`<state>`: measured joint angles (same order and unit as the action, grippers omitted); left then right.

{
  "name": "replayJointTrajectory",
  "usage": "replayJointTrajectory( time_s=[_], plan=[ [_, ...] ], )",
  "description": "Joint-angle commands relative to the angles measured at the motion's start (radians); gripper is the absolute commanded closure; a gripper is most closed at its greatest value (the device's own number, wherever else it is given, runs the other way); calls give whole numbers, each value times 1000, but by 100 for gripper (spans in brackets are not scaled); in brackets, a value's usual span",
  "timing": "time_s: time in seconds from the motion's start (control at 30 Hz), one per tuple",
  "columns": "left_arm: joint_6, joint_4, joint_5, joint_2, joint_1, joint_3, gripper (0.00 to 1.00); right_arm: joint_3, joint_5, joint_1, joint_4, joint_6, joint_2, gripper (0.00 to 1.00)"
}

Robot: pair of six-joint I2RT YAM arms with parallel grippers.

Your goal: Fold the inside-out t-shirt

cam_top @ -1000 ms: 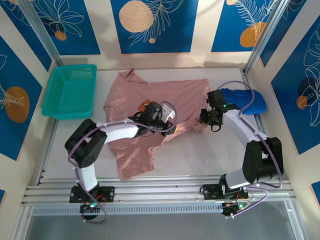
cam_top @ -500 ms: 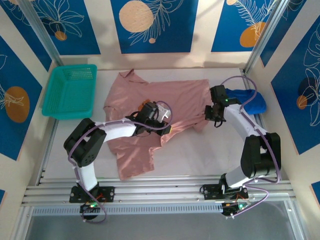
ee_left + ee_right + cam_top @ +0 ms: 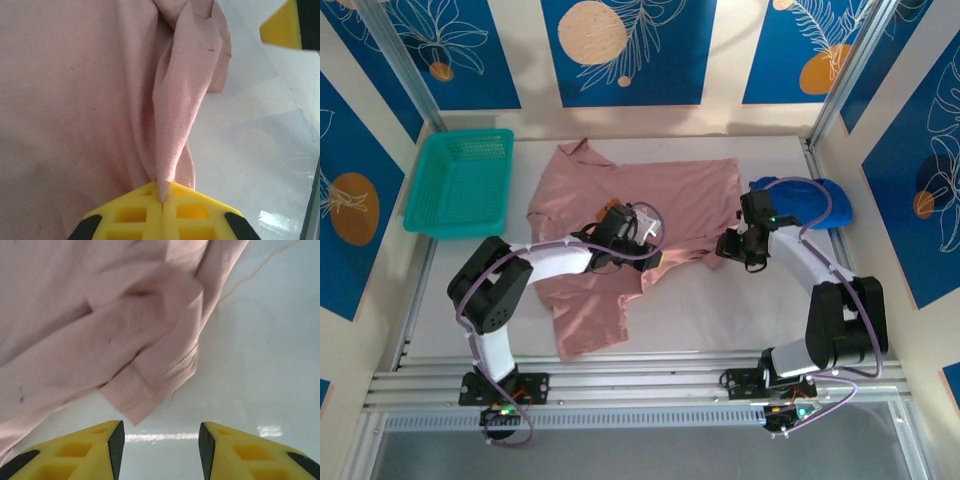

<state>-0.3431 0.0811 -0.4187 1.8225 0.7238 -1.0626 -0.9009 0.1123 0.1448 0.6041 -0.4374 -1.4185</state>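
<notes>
the t-shirt (image 3: 650, 200) lies spread and rumpled across the middle of the table (image 3: 710, 310), no neat fold made yet, so nearly all the folding looks left to do. the left gripper (image 3: 161, 200) is clenched on a pinched ridge of it. the right gripper (image 3: 159, 440) hangs released just above its sleeve (image 3: 150, 385).

The inside-out t-shirt (image 3: 640, 215) is dusty salmon pink, plain, w/o print. It lies spread but crumpled on the white table, approx. in the middle, collar toward the far left. One part hangs down toward the near edge. In my left wrist view a fold of the cloth (image 3: 175, 115) is pulled up into a thin ridge. In my right wrist view a sleeve (image 3: 150, 365) lies bunched, its hem turned toward me.
</notes>
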Motion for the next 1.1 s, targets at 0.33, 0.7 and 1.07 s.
replayJointTrajectory(
  time_s=[0.33, 0.7, 1.07],
  plan=[
    [-7, -11, -22, -11, -11, 7, 100, -6, -95, 9, -181, -110, -124, 57],
    [1, -8, -26, -6, -12, 10, 100, -72, 26, 30, -157, -81, -237, 59],
    [12, -14, -14, -3, -12, 16, 100, -62, 70, 47, -140, -70, -229, 82]
  ],
)
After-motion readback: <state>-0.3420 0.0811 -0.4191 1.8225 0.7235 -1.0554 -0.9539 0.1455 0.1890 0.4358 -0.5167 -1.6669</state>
